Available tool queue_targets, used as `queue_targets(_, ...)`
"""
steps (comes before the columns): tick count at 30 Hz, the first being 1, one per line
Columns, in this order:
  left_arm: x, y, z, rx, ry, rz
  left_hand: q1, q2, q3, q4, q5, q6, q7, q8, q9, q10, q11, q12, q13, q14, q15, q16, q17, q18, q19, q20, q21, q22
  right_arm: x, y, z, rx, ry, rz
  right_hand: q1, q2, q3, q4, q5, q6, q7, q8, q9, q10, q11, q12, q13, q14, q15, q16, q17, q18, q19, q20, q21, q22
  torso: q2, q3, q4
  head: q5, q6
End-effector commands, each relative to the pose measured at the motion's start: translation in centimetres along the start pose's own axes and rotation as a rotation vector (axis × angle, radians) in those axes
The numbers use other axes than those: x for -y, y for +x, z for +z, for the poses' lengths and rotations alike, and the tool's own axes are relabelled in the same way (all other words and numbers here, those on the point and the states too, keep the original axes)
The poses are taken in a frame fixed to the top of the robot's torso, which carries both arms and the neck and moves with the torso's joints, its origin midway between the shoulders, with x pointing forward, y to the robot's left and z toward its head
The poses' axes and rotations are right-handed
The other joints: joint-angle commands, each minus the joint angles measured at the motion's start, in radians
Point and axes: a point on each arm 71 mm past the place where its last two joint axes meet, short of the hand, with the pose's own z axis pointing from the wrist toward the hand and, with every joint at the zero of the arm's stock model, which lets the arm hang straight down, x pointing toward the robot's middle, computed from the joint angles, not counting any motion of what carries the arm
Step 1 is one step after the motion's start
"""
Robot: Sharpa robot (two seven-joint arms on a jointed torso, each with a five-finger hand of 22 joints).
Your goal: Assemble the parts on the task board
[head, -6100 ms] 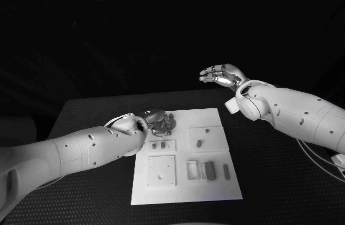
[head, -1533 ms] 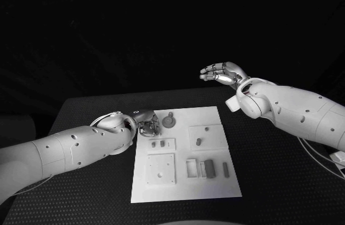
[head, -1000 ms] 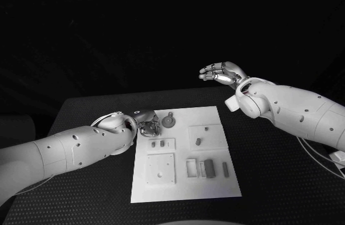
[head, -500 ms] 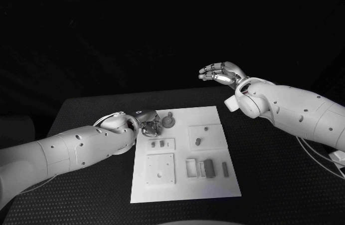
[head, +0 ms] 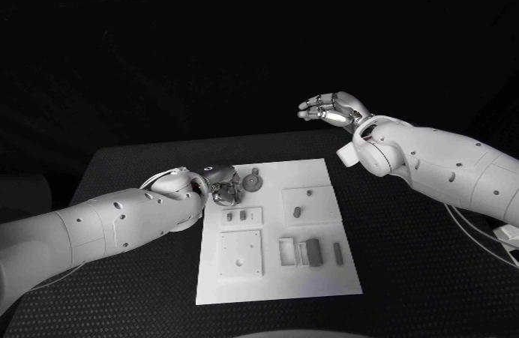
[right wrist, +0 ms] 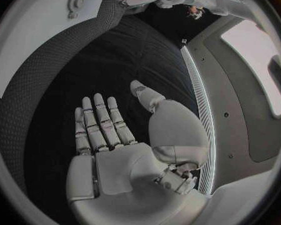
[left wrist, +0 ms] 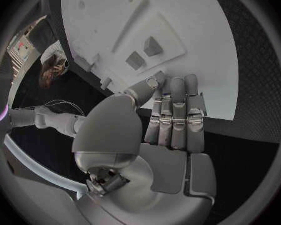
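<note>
Left hand (head: 224, 190), fingers nearly closed, at the task board (head: 325, 278) edge beside the round toothed part (head: 254, 180), apparently the next grasp; right hand (head: 333, 111) raised, open.

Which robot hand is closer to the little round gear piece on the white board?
Left. The left hand sits right beside the round gear piece on the task board; the right hand is raised beyond the table's far edge.

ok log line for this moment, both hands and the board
left hand: nearly closed, at task board far left edge, beside round part | right hand: open, raised beyond table | holding: nothing visible
</note>
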Motion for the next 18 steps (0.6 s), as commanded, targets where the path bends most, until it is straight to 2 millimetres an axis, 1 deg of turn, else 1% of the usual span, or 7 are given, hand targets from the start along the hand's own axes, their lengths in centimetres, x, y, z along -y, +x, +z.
queue_targets(1, -0.04, 0.70, 0.05, -0.055, -0.009, 0.016, -0.005, 0.008, 0.006, -0.001, 0.004, 0.006, 0.001, 0.002, 0.000, 0.004, 0.001, -0.006, 0.000, 0.002, -0.003, 0.005, 0.001, 0.001, 0.001, -0.003, 0.002, 0.002, -0.13, 0.15, 0.02, -0.016, -0.011, -0.001, -0.003, 0.004, -0.005, 0.001, -0.005, 0.000, 0.051, 0.005, -0.001, 0.008, -0.001, -0.005, -0.001, -0.007, 0.002, -0.005, -0.001, -0.016, -0.001, 0.002, -0.006, 0.002, 0.000, -0.0007, 0.0010, -0.001, 0.000)
queue_targets(5, 0.01, 0.91, 0.23, -0.054, -0.008, 0.024, -0.005, 0.009, 0.006, -0.001, 0.004, 0.006, 0.001, 0.002, 0.000, 0.004, 0.001, -0.007, 0.000, 0.002, -0.003, 0.005, 0.001, 0.001, 0.001, -0.003, 0.002, 0.002, -0.16, 0.21, 0.05, -0.017, -0.012, 0.000, -0.003, 0.004, -0.005, 0.001, -0.005, 0.000, 0.051, 0.005, -0.001, 0.008, -0.001, -0.005, -0.001, -0.007, 0.002, -0.005, -0.001, -0.015, -0.001, 0.002, -0.006, 0.002, 0.001, -0.0014, 0.0015, -0.001, 0.000)
queue_targets(11, -0.28, 1.53, 0.31, -0.054, -0.013, 0.028, -0.005, 0.009, 0.006, -0.001, 0.004, 0.006, 0.001, 0.002, 0.000, 0.004, 0.001, -0.007, 0.000, 0.002, -0.003, 0.005, 0.001, 0.001, 0.001, -0.003, 0.002, 0.003, -0.14, 0.22, 0.08, -0.018, -0.011, 0.000, -0.003, 0.004, -0.005, 0.001, -0.005, 0.000, 0.051, 0.005, -0.002, 0.008, -0.001, -0.005, -0.002, -0.007, 0.002, -0.005, -0.002, -0.015, -0.001, 0.002, -0.006, 0.002, 0.001, -0.0014, -0.0008, -0.002, -0.001)
queue_targets(18, -0.43, 1.53, 0.28, -0.042, -0.008, 0.024, -0.005, 0.009, 0.006, -0.001, 0.004, 0.006, 0.001, 0.001, 0.000, 0.004, 0.001, -0.007, 0.000, 0.001, -0.003, 0.005, 0.001, 0.001, 0.001, -0.003, 0.001, 0.003, -0.13, 0.21, 0.06, -0.018, -0.011, 0.000, -0.003, 0.004, -0.006, 0.001, -0.005, 0.000, 0.051, 0.005, -0.002, 0.008, -0.001, -0.005, -0.002, -0.007, 0.002, -0.005, -0.002, -0.015, -0.001, 0.002, -0.007, 0.003, 0.000, 0.0002, 0.0006, -0.004, -0.002)
